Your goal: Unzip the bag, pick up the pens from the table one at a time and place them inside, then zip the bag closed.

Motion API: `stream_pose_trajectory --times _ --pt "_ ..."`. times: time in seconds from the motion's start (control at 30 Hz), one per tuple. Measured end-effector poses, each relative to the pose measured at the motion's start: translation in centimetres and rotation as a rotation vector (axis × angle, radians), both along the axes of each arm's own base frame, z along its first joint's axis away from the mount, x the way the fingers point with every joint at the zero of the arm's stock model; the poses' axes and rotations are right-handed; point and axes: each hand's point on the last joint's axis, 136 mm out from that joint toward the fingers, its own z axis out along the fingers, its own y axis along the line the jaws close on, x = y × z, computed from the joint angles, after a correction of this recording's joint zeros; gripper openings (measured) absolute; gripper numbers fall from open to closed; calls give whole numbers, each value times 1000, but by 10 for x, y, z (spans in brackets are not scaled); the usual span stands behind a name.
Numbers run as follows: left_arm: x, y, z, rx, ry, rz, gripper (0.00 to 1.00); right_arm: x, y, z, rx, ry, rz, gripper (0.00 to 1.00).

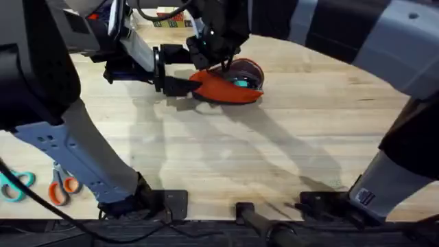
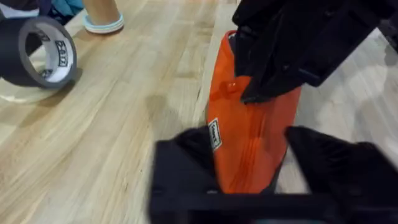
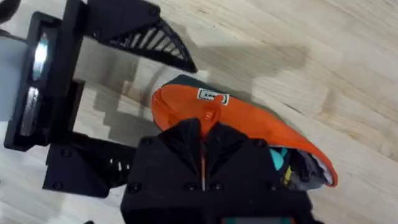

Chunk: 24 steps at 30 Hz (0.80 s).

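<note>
across the far middle of the large pale wood-grain table (image 1: 288,137), with its beige planks, we see the soft oblong orange fabric pouch (image 1: 226,88) lying with both arms gathered over it. around its left end we are closing the left gripper (image 1: 184,85), whose black fingers (image 2: 186,162) sit on either side of the fabric, still wide apart. our right gripper (image 1: 218,58) comes down from above onto the zipper line; its black fingers (image 3: 186,146) are drawn tight together along the zip, though we cannot tell whether the pull itself is between them.

from overhead the pouch reads as a flattened lens shape, its right end gaping, with something teal (image 1: 241,81) showing inside. our right wrist view looks down on the same opening, where a teal piece (image 3: 278,160) and pale lining sit under the orange lip, and a small white label (image 3: 212,96) is sewn near the closed end. our left wrist view shows the pouch end-on, the fabric smooth and faintly glossy with a raised seam, plus a roll of black tape (image 2: 40,53) and a tan cylinder with a pale blue base ring (image 2: 103,15) standing on the wood beyond.

near the lower left corner of the overhead view lie orange-handled scissors (image 1: 63,187) and teal-handled scissors (image 1: 15,185), well apart from the pouch.
</note>
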Motion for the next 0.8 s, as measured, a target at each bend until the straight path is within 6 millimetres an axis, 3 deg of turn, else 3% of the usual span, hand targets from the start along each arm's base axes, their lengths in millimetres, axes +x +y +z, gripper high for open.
stream_pose_trajectory --times 0.13,0.17,0.8 --pt "0 0 0 0 1 0 114 1 0 0 -1 -3 -1 32" --pt "0 0 0 1 2 -1 61 1 0 1 0 -5 -2 32" --pt "-1 -1 -1 4 1 -3 44 -2 -4 -2 -16 11 -3 31"
